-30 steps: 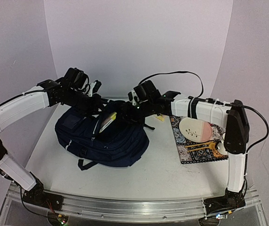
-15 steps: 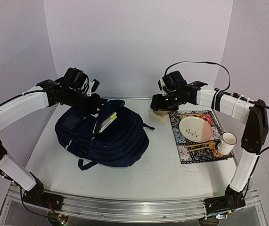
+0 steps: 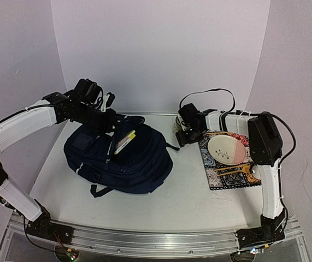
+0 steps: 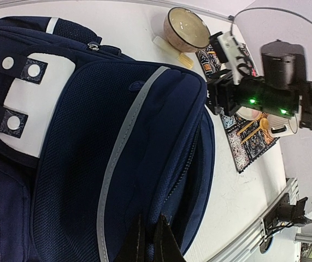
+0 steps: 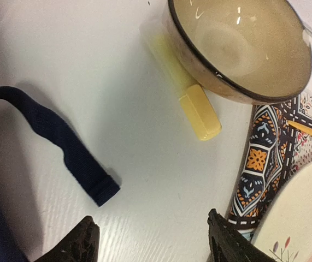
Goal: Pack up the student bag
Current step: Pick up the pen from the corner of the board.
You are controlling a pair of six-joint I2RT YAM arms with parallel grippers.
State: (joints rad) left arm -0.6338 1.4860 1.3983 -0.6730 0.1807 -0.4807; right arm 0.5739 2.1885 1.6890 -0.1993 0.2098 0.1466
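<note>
Navy fabric sits pinched in the closed left gripper, which holds the rim of the student bag, lying on the left half of the table with markers poking from its open pocket. The right gripper hovers empty, jaws wide apart, near a yellow highlighter just beside a brown bowl at the edge of the patterned placemat. Fetching the next item looks to be the step in hand; the next move calls for settling astride the highlighter and closing without nudging the bowl.

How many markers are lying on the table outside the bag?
1: the yellow marker lies against the bowl, beside the placemat. Others may be hidden behind the arms.
</note>
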